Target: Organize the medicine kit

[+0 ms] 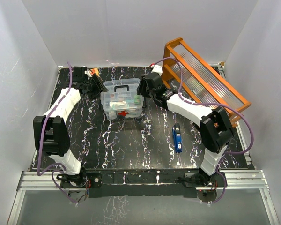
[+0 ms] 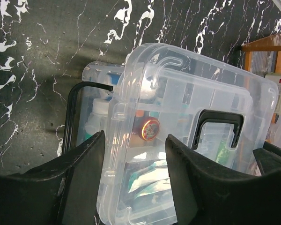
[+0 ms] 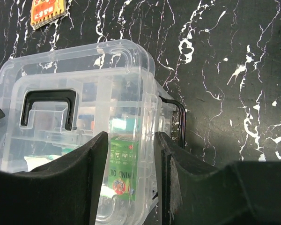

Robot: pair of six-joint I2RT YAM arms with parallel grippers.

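Nearly closing: the kit point(image 1: 122, 101) is sitting filled at the table's point(image 1: 131, 150) back centre.
Its lid point(image 2: 187, 89) is lying slightly askew on top. The left pincer point(image 2: 135, 154) and right pincer point(image 3: 131, 154) are straddling the lid's ends, grip unclear, and a blue item point(image 1: 177, 138) is waiting outside.

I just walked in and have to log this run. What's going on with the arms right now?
The robot is working at a clear first-aid box. Its left pincer straddles the left end of the lid, and its right pincer straddles the right end. I cannot tell whether either is clamped. The lid rests on the box. A blue item lies apart, to the box's right.
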